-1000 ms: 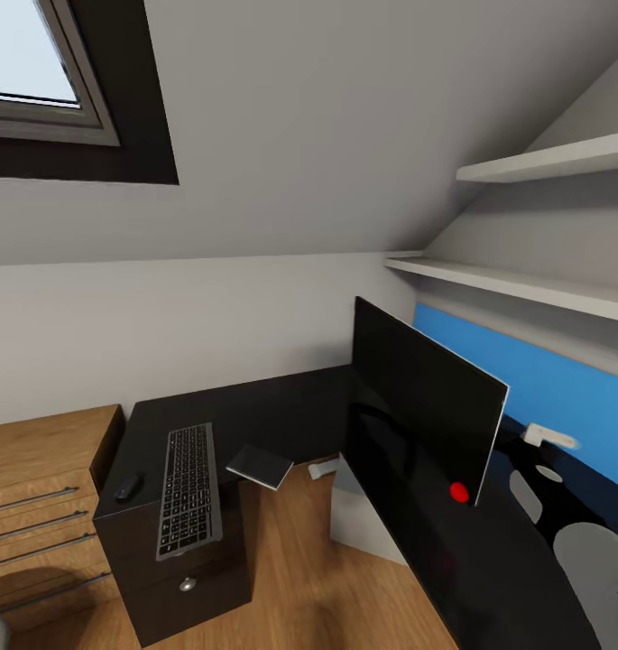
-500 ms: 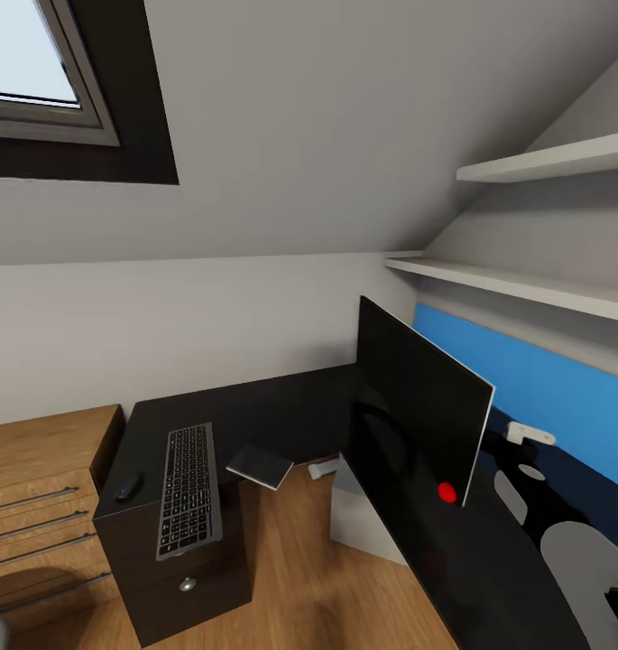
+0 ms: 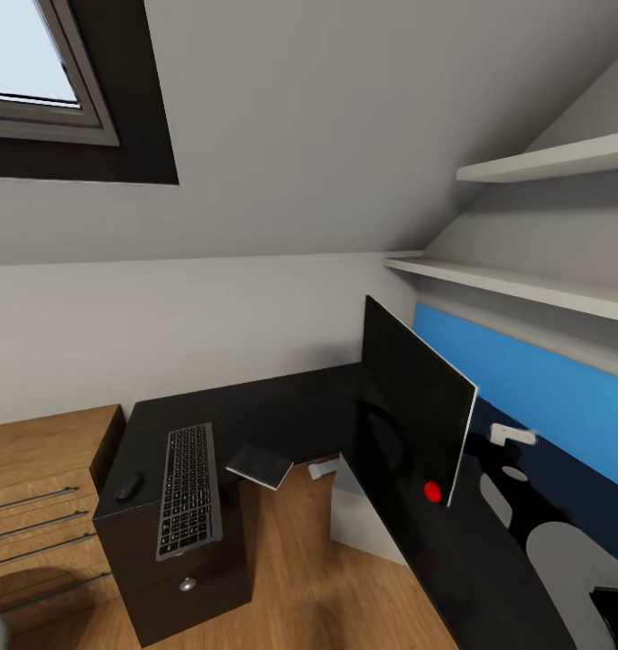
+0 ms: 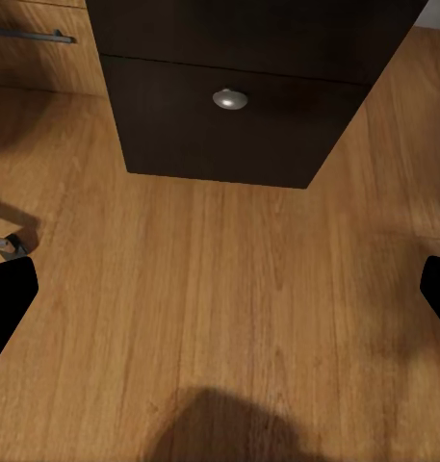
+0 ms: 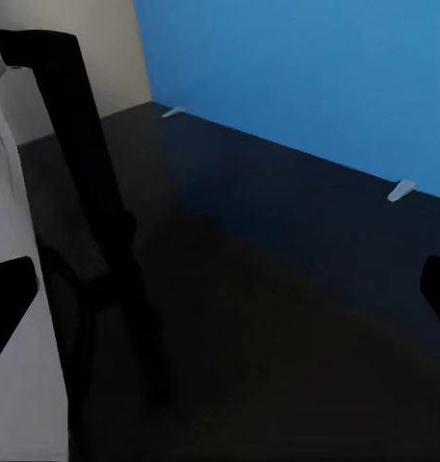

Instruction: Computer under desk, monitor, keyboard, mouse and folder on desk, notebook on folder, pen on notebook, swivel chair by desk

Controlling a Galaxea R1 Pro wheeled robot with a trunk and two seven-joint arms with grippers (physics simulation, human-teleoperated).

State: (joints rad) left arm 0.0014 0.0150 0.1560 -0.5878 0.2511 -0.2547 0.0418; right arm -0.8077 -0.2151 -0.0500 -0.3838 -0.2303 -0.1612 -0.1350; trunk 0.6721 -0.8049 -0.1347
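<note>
The left claw [image 4: 220, 306] hangs with its two black fingers [image 4: 8, 298] spread wide apart and nothing between them, over a bare wooden floor [image 4: 229, 289]. Just beyond it stands the front of the black drawer unit [image 4: 229, 115] with a round silver knob [image 4: 230, 98]. The right claw [image 5: 220, 298] is likewise wide apart and empty, above the glossy black top of the table [image 5: 277, 289], near the curved black stand [image 5: 90, 183] of the monitor. A blue wall panel [image 5: 306, 77] rises behind the tabletop.

In the head view, the keyboard [image 3: 189, 487] lies lengthwise on the table [image 3: 281, 406], above the drawer unit at about 7 o'clock in the picture. The mouse [image 3: 128, 487] sits just beside it at the keyboard's 9 o'clock. The notebook [image 3: 260, 466] rests at the keyboard's 3 o'clock, its corner jutting past the table's inner edge. The monitor [image 3: 412, 415] stands on the table's other wing at about 4 o'clock, turned edge-on and leaning, with the red dot at its lower corner. The computer [image 3: 363, 524] stands on the floor below the monitor, at its 7 o'clock, under the table edge. A wooden drawer chest [image 3: 38, 487] adjoins the table at 9 o'clock.
</note>
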